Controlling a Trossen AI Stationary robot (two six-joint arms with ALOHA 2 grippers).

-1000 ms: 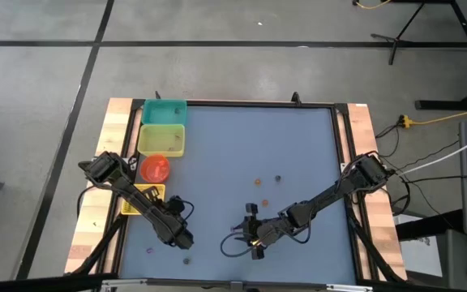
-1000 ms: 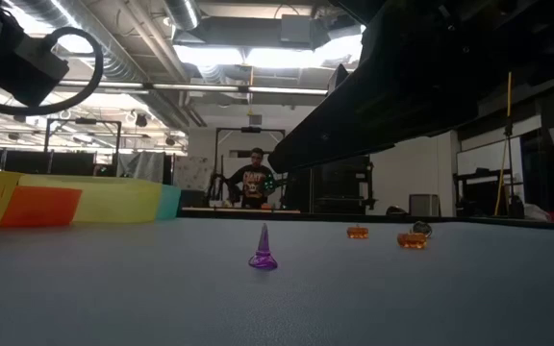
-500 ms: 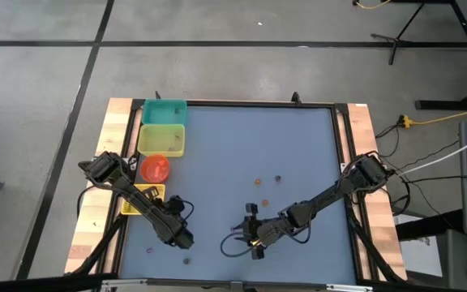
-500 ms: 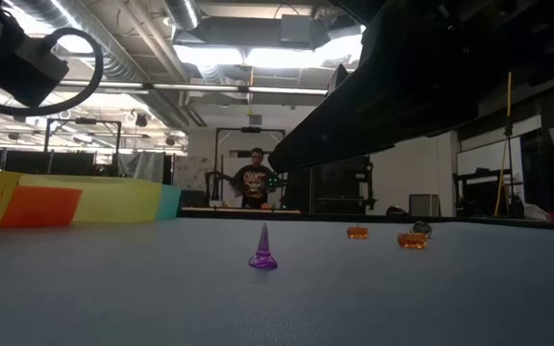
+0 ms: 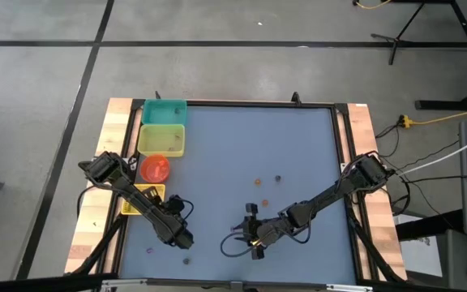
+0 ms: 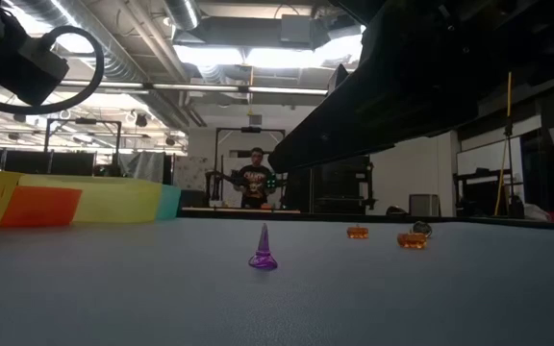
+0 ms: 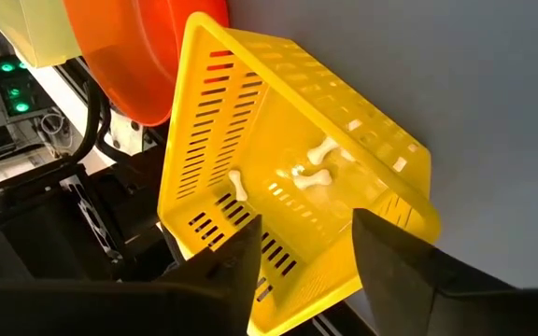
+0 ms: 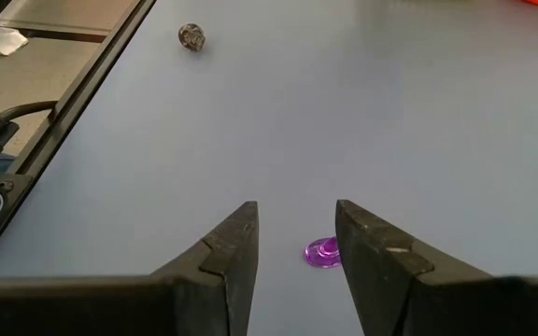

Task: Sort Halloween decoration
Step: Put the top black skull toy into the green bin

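Note:
The Halloween decoration lies scattered on the blue table. A purple cone-shaped trinket [image 8: 323, 252] [image 6: 263, 250] stands on its brim just beyond the tips of my right gripper [image 8: 295, 210] [image 5: 248, 237], in line with the gap. That gripper is open, low over the table's near middle. My left gripper [image 7: 306, 224] is open with nothing between its fingers. It hangs over the yellow slotted basket [image 7: 278, 159] [image 5: 136, 200], where white bone-shaped sticks [image 7: 314, 164] lie on the floor. Two orange trinkets [image 6: 357, 232] [image 6: 412, 239] sit farther back.
A teal bin [image 5: 164, 111], a pale yellow bin [image 5: 162, 139] and an orange-red bowl [image 5: 155, 168] stand in a row along the table's left edge, beyond the basket. A dark trinket [image 8: 191, 37] [image 5: 187, 261] and a purple one [image 5: 150, 251] lie near the near edge.

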